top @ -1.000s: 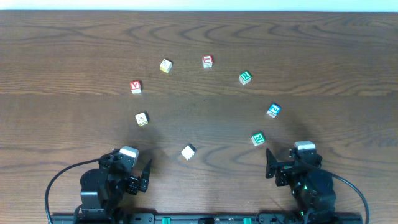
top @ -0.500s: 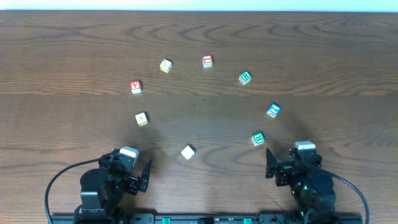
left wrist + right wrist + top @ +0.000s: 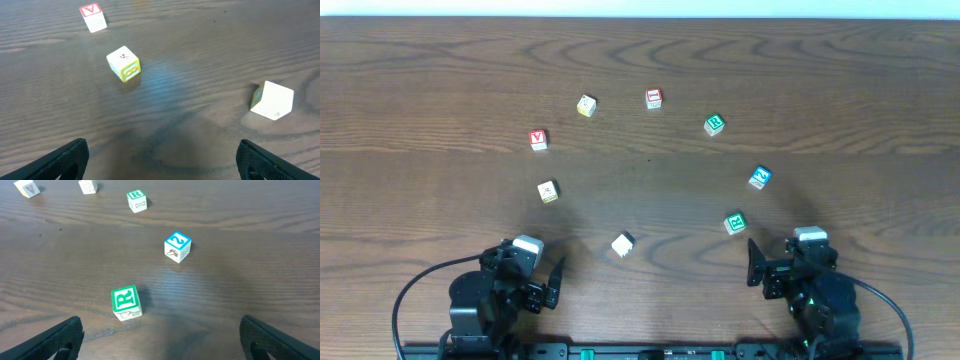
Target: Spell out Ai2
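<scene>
The left gripper [image 3: 165, 167] and right gripper [image 3: 160, 342] sat wide open and empty. The A block [image 3: 538, 139] lay left, the I block [image 3: 654, 98] farther back and the 2 block [image 3: 759, 178] right. The blocks looked light and hard, best pinched across opposite flat faces.

No change was detected between the earlier overhead pictures and now. None of the cubes was displaced (the red A cube [image 3: 538, 139], the red I cube [image 3: 653, 98] and the blue 2 cube [image 3: 759, 177] included), and nothing was added or taken away.
</scene>
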